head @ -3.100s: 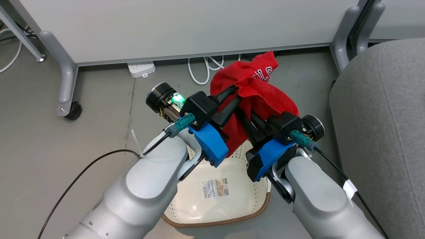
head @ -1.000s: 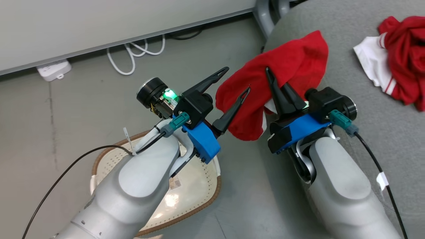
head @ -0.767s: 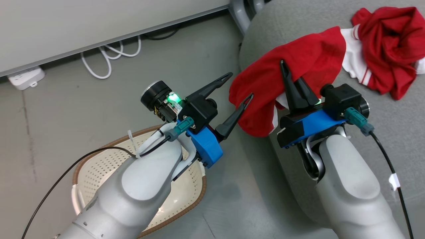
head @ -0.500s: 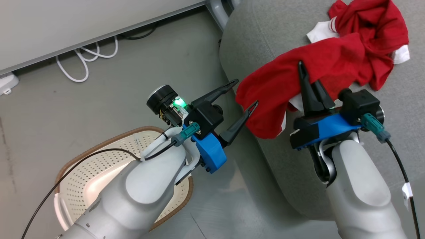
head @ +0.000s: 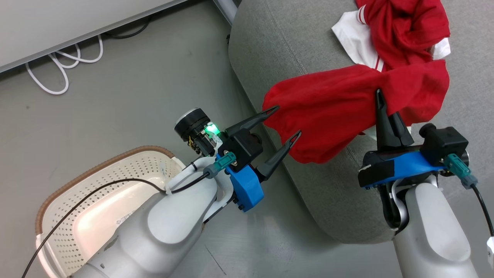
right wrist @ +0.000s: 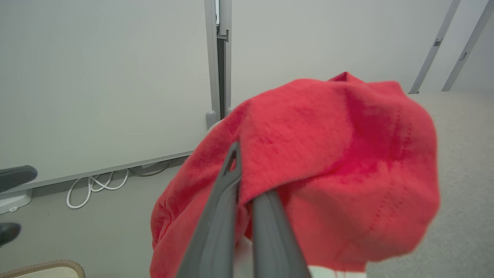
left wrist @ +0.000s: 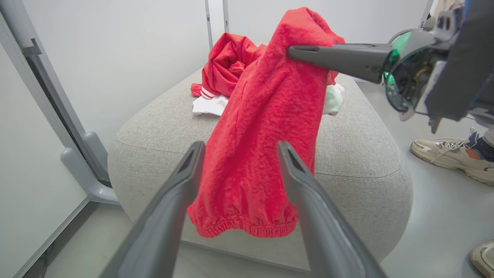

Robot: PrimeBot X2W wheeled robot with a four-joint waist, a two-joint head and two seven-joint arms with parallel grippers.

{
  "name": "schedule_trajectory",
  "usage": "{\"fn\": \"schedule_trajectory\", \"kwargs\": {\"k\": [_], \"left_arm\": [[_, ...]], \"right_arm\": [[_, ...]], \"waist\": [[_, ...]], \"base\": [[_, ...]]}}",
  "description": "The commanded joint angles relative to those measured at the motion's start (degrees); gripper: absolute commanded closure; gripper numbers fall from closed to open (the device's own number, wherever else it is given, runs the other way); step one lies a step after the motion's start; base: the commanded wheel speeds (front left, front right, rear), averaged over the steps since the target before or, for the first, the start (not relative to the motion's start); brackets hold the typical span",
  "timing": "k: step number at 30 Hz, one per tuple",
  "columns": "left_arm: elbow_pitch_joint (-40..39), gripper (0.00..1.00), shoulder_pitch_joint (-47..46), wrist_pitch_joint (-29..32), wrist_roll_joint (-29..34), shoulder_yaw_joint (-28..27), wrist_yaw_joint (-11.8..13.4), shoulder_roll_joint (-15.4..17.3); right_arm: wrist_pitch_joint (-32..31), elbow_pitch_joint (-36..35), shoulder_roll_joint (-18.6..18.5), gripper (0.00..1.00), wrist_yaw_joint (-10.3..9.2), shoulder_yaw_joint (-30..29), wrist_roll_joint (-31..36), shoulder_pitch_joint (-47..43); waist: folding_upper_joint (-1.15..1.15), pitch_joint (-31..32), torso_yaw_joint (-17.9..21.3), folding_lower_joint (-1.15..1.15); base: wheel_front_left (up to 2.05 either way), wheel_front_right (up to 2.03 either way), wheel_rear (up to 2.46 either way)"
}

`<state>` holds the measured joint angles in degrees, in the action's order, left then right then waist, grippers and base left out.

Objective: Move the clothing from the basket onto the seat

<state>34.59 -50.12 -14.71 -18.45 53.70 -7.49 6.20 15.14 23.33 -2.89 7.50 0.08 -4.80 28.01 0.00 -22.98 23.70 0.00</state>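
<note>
My right gripper (head: 380, 101) is shut on a red garment (head: 339, 108), held above the front left corner of the grey sofa (head: 308, 185); the fabric drapes over the sofa's edge, its lettering hidden. In the right wrist view the gripper (right wrist: 247, 181) pinches a fold of this garment (right wrist: 328, 154). My left gripper (head: 287, 121) is open beside the hanging hem, holding nothing; in its own view the gripper (left wrist: 240, 148) frames the garment (left wrist: 266, 127). The second red garment (head: 401, 27), with white panels, lies bunched on the sofa. The cream basket (head: 77, 193) sits on the floor at lower left.
White cables (head: 61, 65) lie on the grey floor under a white panel (head: 77, 23). A person's foot in a pale sneaker (left wrist: 451, 154) stands on the floor beside the sofa (left wrist: 355, 154). Grey metal frame legs (left wrist: 88, 170) stand next to the sofa's far side.
The head camera has swung right, bringing the sofa into view. My left gripper let go of the garment and opened; my right gripper has carried it from over the basket to over the sofa.
</note>
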Motion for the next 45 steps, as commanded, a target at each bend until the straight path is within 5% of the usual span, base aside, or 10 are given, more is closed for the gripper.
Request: {"fn": "schedule_trajectory", "kwargs": {"k": [1, 20, 32, 45], "left_arm": [[-0.3, 0.0, 0.4, 0.1, -0.2, 0.0, 0.0, 0.5], [-2.0, 0.0, -2.5, 0.4, -0.5, -0.2, 1.0, 1.9], [-6.5, 0.0, -8.6, 2.6, 1.1, -1.0, 1.7, 5.9], [-13.5, 0.0, -12.7, 5.8, 2.9, -0.9, 2.4, 9.8]], "right_arm": [[0.0, -0.7, 0.0, 1.0, -0.02, -0.1, -0.4, -0.8], [0.0, -6.0, -2.1, 1.0, -0.03, -0.3, 3.3, 6.6], [0.0, -12.7, -14.3, 1.0, -0.02, -10.5, 1.4, 25.9], [0.0, -4.5, -30.7, 1.0, -0.02, -23.3, 0.3, 31.5]], "waist": [[0.0, -0.3, 0.4, 0.0], [0.0, -4.5, -0.5, 0.0], [0.0, -16.6, -2.1, 0.0], [0.0, -26.4, -2.2, 0.0]], "base": [[0.0, 0.0, 0.0], [0.0, 0.0, 0.0], [0.0, 0.0, 0.0], [0.0, 0.0, 0.0]]}}
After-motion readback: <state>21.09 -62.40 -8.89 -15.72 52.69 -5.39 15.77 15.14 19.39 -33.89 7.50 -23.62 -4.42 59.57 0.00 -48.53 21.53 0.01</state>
